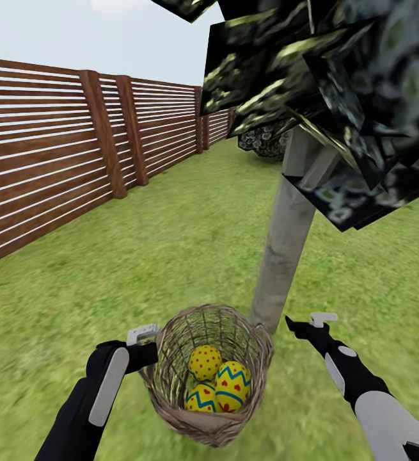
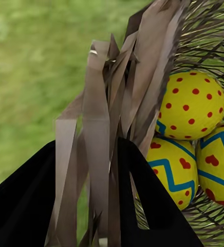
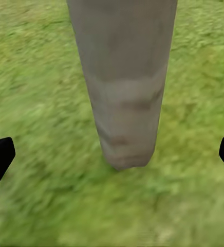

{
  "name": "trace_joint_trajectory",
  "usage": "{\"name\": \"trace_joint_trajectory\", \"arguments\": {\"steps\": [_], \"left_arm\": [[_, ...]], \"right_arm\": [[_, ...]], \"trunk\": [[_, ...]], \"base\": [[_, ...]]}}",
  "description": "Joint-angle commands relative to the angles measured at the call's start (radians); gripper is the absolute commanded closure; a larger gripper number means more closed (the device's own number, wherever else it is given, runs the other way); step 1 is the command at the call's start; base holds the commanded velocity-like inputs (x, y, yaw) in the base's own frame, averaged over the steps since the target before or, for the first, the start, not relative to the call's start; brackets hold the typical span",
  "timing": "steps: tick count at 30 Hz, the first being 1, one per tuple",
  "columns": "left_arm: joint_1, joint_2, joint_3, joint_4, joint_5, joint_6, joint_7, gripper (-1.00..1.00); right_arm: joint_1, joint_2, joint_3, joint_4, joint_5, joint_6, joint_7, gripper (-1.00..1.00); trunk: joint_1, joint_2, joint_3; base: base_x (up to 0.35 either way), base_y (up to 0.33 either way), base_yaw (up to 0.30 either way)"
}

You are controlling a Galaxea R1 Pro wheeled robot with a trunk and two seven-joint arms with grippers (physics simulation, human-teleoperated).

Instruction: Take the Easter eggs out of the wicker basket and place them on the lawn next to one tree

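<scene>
1. Nearest to me, my two arms reach forward over the lawn (image 1: 171,256), a flat spread of mottled, blurry green grass.
2. Between them sits the wicker basket (image 1: 171,374), round and bucket-shaped, woven of thin brown strips with open gaps; its near edge is a smoother, solid band.
3. Inside lie the three Easter eggs (image 1: 233,384), smooth and glossy yellow. Two carry blue zigzag bands and red hearts; the far one has red dots. They touch one another at the bottom.
4. My left gripper (image 1: 150,346) pinches the basket's left rim: in the left wrist view flat wicker strips stand between my two black fingers (image 2: 153,206), which close against them.
5. My right gripper (image 1: 306,323) hovers to the right of the basket, spread wide and holding nothing; in the right wrist view the black fingertips (image 3: 0,154) sit at opposite edges.
6. Just beyond the basket rises the tree (image 1: 286,237), a straight grey-beige trunk with a faintly banded, stony surface.
7. Dark, jagged leaf planes with pale speckles hide the trunk's top and are cut off by the frame.
8. A brown horizontal-slat fence (image 1: 55,160) runs along the left into the distance.
</scene>
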Motion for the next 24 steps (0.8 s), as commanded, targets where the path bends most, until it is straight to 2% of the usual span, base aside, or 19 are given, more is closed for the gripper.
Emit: {"name": "trace_joint_trajectory", "arguments": {"steps": [1, 6, 11, 24], "left_arm": [[-0.001, 0.000, -0.001, -0.001, 0.022, -0.001, 0.010, 1.00], [-0.001, 0.000, -0.001, -0.001, 0.022, -0.001, 0.010, 1.00], [-0.001, 0.000, -0.002, 0.000, 0.021, -0.001, 0.010, 1.00], [0.010, 0.005, 0.002, 0.009, -0.063, -0.009, 0.012, 1.00]], "right_arm": [[-0.001, 0.001, -0.008, 0.001, 0.007, -0.007, 0.008, -1.00], [-0.001, 0.002, -0.008, 0.002, 0.005, -0.010, 0.006, -1.00], [-0.001, 0.002, -0.008, 0.002, 0.005, -0.010, 0.006, -1.00], [-0.002, -0.002, -0.003, 0.008, 0.007, -0.013, 0.003, -1.00]], "trunk": [[0.000, 0.000, -0.001], [0.000, 0.000, -0.001], [0.019, -0.035, -0.016], [0.019, -0.035, -0.016]], "base": [[0.002, 0.001, 0.000], [0.000, 0.000, 0.000], [0.000, 0.000, 0.000], [0.000, 0.000, 0.000]]}}
